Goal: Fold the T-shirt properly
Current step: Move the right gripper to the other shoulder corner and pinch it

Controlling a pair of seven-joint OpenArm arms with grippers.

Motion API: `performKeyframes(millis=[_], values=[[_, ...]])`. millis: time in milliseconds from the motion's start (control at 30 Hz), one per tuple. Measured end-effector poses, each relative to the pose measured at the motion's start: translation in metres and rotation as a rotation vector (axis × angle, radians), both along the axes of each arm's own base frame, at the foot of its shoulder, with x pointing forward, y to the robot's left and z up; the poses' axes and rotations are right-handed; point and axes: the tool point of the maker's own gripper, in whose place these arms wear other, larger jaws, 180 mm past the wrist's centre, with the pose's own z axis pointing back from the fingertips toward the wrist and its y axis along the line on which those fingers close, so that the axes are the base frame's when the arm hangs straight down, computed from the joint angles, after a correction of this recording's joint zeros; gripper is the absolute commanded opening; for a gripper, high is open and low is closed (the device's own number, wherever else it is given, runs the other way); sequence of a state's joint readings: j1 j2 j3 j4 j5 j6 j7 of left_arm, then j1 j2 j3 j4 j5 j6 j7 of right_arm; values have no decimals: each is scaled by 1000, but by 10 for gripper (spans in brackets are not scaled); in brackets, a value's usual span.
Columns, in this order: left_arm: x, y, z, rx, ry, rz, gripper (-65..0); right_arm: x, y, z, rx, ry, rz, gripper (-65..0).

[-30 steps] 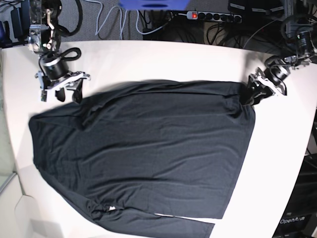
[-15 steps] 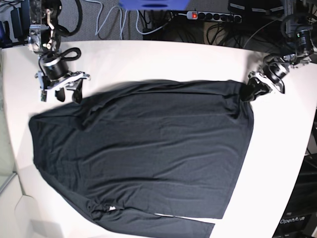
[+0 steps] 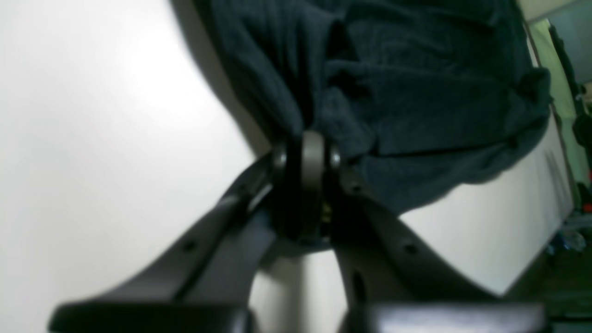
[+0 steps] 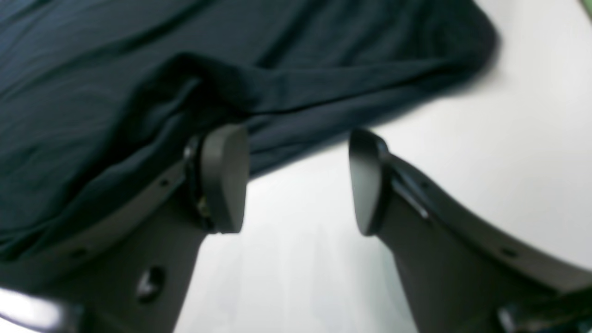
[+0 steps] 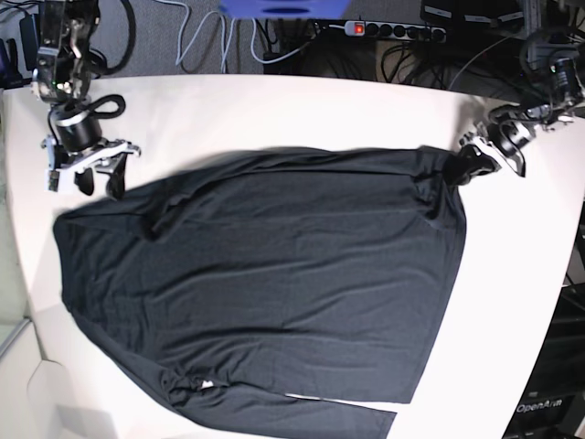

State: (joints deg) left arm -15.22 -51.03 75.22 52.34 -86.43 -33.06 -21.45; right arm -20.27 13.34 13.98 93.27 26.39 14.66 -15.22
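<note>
Since the earlier frames, the right gripper (image 5: 101, 177) has been shifted left along the far edge of the cloth, toward its left corner, while the left gripper (image 5: 464, 170) has been drawn shut and moved slightly inward, so that the corner of the T-shirt (image 5: 265, 283) is now tented toward it.

In the left wrist view, the left gripper (image 3: 306, 157) is seen with its rounded, matte grey pads pressed together on a bunched fold of the T-shirt (image 3: 416, 92); the thin dark fabric is gathered into soft vertical pleats just above the pinch and fans outward from it. Beneath and beside the pinched corner, the smooth white table (image 3: 101, 138) is lit with a faint sheen.

In the right wrist view, the right gripper (image 4: 296, 180) is held with its two oval pads well apart and nothing between them. The left pad is set just at the edge of the T-shirt (image 4: 138, 69), whether touching cannot be told; the right pad is over the bare table (image 4: 508, 152). The cloth there is laid in shallow, soft ridges with a rounded hem.

In the base view, the garment is spread flat across most of the pale table (image 5: 274, 110), its matte black surface crossed by low wrinkles. A small white tag (image 5: 207, 385) is visible at the near edge. Beyond the far edge of the table, a power strip (image 5: 393, 30) and loose cables (image 5: 210, 41) are seen.
</note>
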Motion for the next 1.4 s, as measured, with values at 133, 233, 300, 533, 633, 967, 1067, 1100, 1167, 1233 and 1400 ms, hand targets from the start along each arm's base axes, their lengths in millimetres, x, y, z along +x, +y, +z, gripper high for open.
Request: performKeyframes(millis=[133,233,300,533,633,967,1067,1100,1167,1233,1400], values=[[0,1,1,3,3,-5,-650,-4,22,-5,40,6,61,-292],[-1,2,1,3,6,-7,-650,-7,14,-13,24,29,58,-292],[-1,2,1,2,6,-8,-650,-12,-1,-24,-4,74,58,-292],[-1,2,1,2,7,-8,-650,-21,-30,-44,-45,143,37,-293],[-1,1,1,2,7,-8,-650,-16,-30,-44,-42,143,34,-292],[-1,2,1,2,7,-9,-650,13,-16,-32,4,72,21,-292],[-1,2,1,2,7,-9,-650,18,-16,-28,13,49,10,-292],[-1,2,1,2,7,-9,-650,17,-14,-30,19,56,9,-292],[-1,2,1,2,7,-9,-650,18,-7,-33,41,66,6,-292],[-1,2,1,2,7,-9,-650,22,-2,-37,61,80,3,-292],[-1,2,1,2,7,-9,-650,16,-38,-45,118,79,-165,-292]])
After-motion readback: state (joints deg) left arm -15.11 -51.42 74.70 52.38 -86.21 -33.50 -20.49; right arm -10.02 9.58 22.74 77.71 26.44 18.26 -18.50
